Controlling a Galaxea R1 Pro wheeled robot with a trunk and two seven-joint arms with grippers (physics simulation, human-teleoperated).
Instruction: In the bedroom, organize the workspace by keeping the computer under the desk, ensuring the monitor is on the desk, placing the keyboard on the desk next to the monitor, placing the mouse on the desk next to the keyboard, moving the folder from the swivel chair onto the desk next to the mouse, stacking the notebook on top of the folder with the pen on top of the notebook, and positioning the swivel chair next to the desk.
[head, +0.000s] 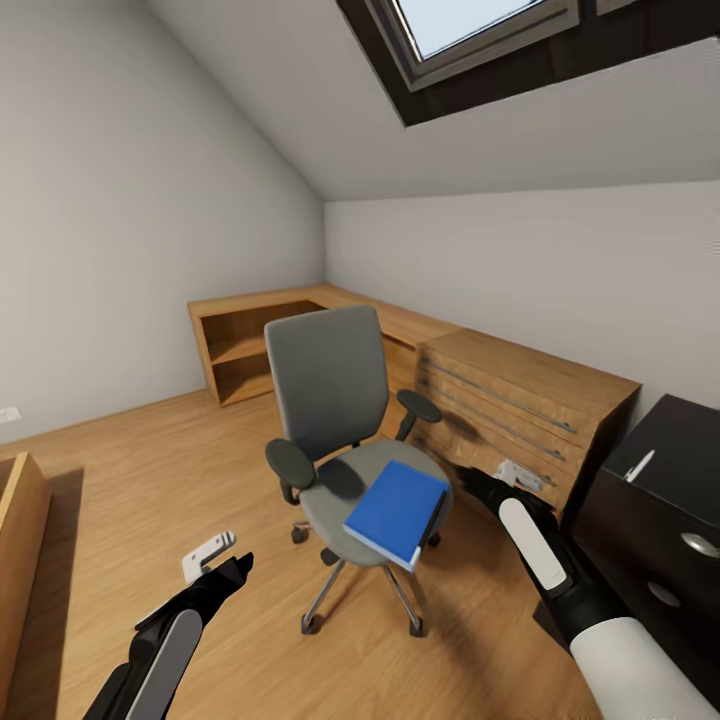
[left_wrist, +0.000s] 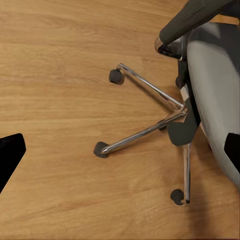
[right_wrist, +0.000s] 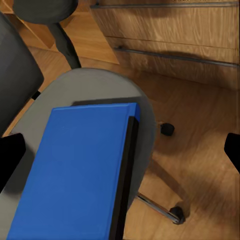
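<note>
Matt grey cloth swivel chair (head: 335, 400) on shiny chrome legs, smooth blue folder (head: 397, 512), grained wooden floor (head: 150, 470)

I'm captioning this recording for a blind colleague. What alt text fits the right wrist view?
A bright blue folder lies flat on the grey seat of the swivel chair, seen close from above. Behind the chair stands a wooden dresser with bar handles on a wooden floor, and the dark tips of the open right gripper frame the picture's edges.
</note>
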